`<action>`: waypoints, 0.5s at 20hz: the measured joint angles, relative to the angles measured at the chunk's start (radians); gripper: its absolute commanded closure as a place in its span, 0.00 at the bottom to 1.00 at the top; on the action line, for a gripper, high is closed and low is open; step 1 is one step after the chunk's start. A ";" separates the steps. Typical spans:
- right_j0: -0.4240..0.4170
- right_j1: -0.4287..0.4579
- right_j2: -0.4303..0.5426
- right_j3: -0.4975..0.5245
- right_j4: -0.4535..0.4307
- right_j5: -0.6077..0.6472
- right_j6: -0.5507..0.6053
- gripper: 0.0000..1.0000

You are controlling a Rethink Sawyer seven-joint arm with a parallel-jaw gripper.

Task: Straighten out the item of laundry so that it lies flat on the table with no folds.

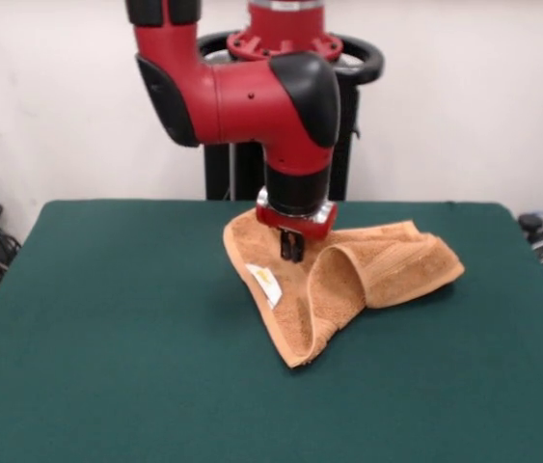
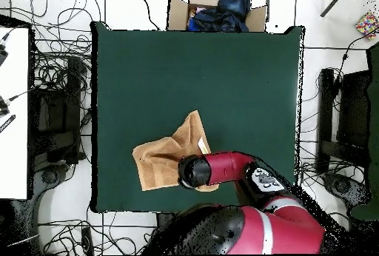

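The orange-tan towel [image 1: 348, 275] lies crumpled on the green table [image 1: 107, 328], toward the far side and a little right of centre. It is folded over itself, with a raised loop in the middle, one corner pointing toward the camera, and a white tag [image 1: 267, 284] showing on the left fold. My gripper [image 1: 292, 255] comes straight down onto the towel's far-left part, and its dark fingers look pinched together on the cloth. In the overhead view the towel [image 2: 164, 158] lies near the robot-side edge of the table [image 2: 192, 75], and the arm's wrist [image 2: 194, 172] hides the gripper.
A cardboard box [image 2: 178, 9] with dark clothes stands beyond the table's far edge in the overhead view. Cables lie on the floor on both sides. A white table [image 2: 13, 112] stands at the left. The pedestal [image 1: 343, 145] rises behind the table.
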 measured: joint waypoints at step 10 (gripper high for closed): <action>-0.107 0.002 0.092 -0.041 -0.069 0.108 -0.003 1.00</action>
